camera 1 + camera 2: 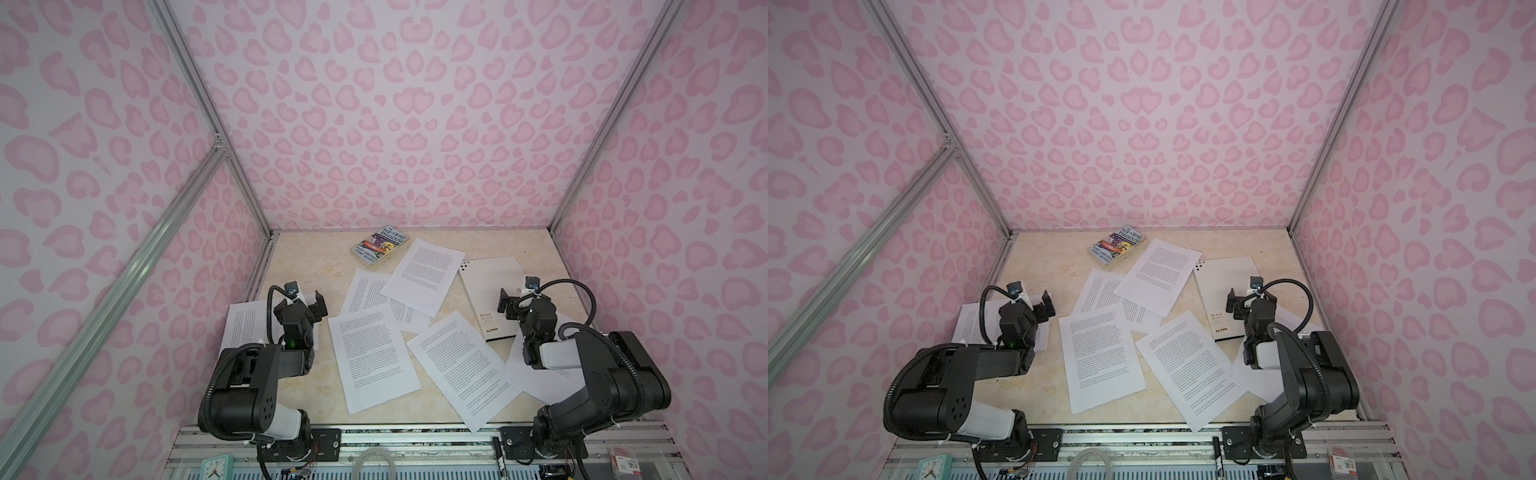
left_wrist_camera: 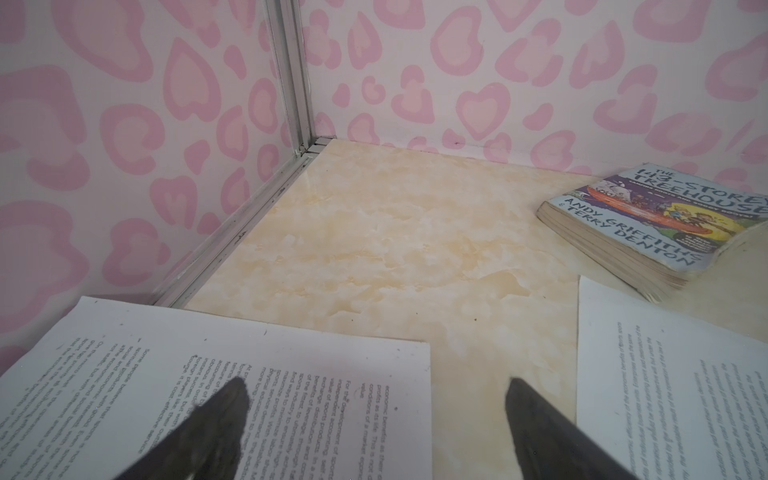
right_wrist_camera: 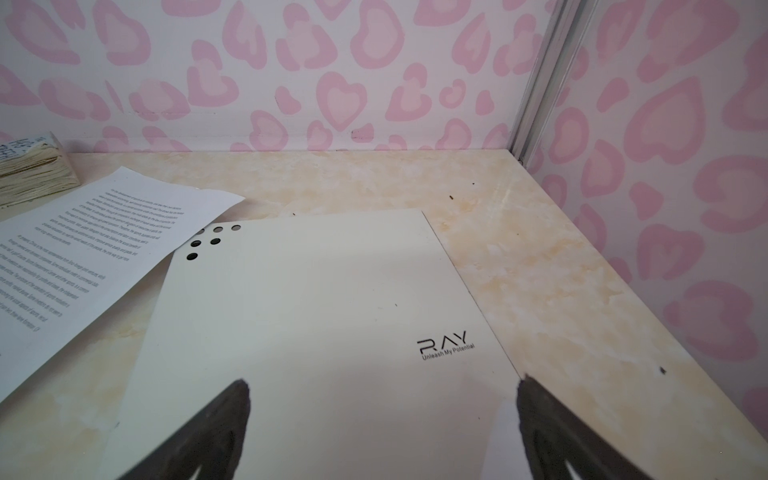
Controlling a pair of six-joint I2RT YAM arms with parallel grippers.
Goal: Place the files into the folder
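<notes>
left gripper [image 2: 376, 382] empty, jaws wide, over files [image 2: 291, 374]; right gripper [image 3: 382, 380] likewise, seemingly above folder [image 3: 311, 291]

Light: was bright, soft and even.
Shadows: were faint, without hard edges.
Glare: was weak on the table [image 2: 309, 183], far left.
Blur: the fingers [image 2: 216, 424] were unfocused in wrist views.

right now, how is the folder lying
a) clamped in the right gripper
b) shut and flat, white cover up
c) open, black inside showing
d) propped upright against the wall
b: the folder lies flat and shut with its white cover and the RAY lettering facing up. The right gripper is over it with jaws open, gripping nothing.
</notes>
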